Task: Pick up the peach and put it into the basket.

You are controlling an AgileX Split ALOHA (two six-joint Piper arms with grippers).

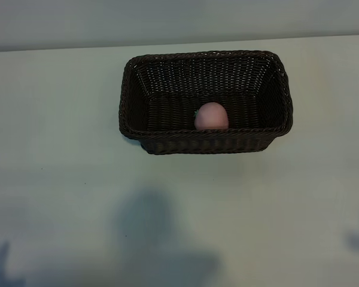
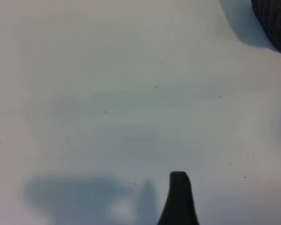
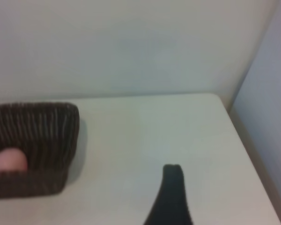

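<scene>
The pale-pink peach lies inside the dark-brown wicker basket, against its near wall; a bit of green shows at the fruit's left. The right wrist view shows the basket from the side, with the peach inside it. Neither arm appears in the exterior view. My left gripper hangs closed over bare table, with one dark fingertip showing and a corner of the basket far off. My right gripper is closed too, one fingertip visible, well apart from the basket. Neither holds anything.
The pale table carries soft shadows near its front edge. The right wrist view shows the table's far edge meeting a wall and its side edge beside a panel.
</scene>
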